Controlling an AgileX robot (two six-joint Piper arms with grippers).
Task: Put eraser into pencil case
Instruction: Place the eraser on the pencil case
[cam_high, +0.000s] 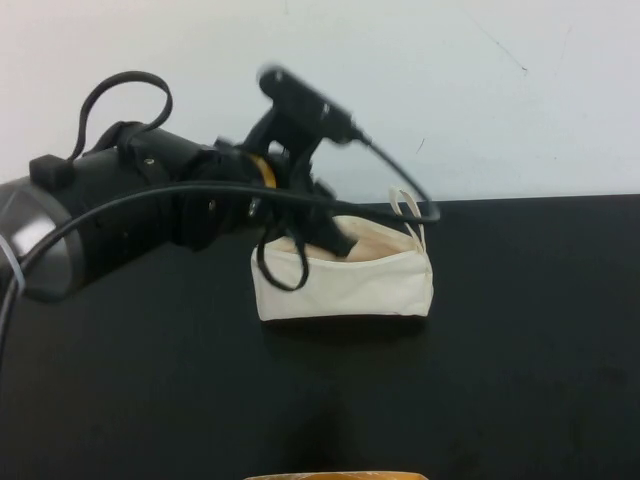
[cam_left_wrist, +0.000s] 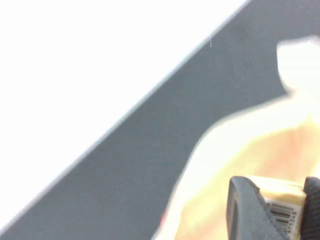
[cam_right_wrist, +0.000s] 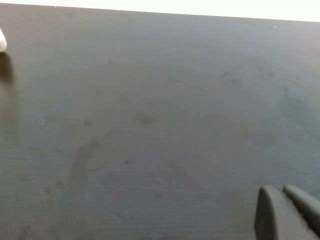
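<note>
The cream-white pencil case (cam_high: 345, 283) stands open on the black table, its loop strap (cam_high: 407, 207) at the right end. My left gripper (cam_high: 335, 240) reaches into its opening from the left. In the left wrist view the left gripper (cam_left_wrist: 275, 210) is shut on the tan eraser (cam_left_wrist: 282, 202), whose white barcode label faces the camera, just above the case's pale beige lining (cam_left_wrist: 240, 155). My right gripper (cam_right_wrist: 285, 212) shows only in the right wrist view, its two fingers pressed together over bare black table, empty.
The black table (cam_high: 520, 350) runs up to a white wall (cam_high: 450, 90). The left arm's cable (cam_high: 120, 90) loops above the arm and over the case's left end. A tan edge (cam_high: 335, 476) shows at the near edge of the table.
</note>
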